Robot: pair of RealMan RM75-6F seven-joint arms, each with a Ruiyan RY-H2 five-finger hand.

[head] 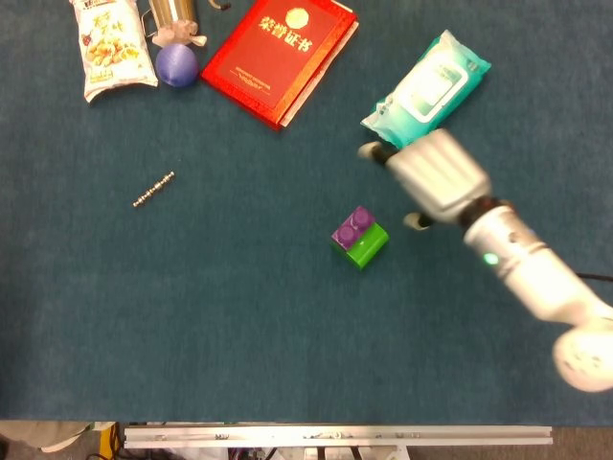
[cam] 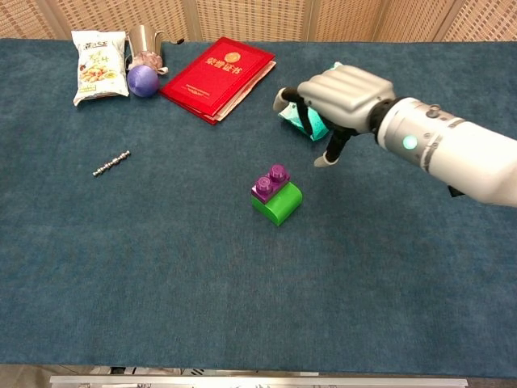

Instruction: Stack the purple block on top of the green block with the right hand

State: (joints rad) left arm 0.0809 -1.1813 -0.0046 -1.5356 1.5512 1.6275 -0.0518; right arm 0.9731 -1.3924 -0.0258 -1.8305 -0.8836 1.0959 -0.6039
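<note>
The purple block (head: pixel 351 228) (cam: pixel 270 183) sits on top of the green block (head: pixel 366 247) (cam: pixel 280 203), toward its left side, near the middle of the table. My right hand (head: pixel 431 178) (cam: pixel 339 97) hangs open above and to the right of the stack, fingers spread, holding nothing and well apart from the blocks. My left hand is not in either view.
A wet-wipes pack (head: pixel 426 92) (cam: pixel 313 122) lies just behind my right hand. Farther left are a red booklet (head: pixel 280 56) (cam: pixel 218 76), a purple ball (head: pixel 177 64) (cam: pixel 142 81), a snack bag (head: pixel 113 48) (cam: pixel 98 64), a metal cup (cam: pixel 145 40) and a small bead chain (head: pixel 153 189) (cam: pixel 111 162).
</note>
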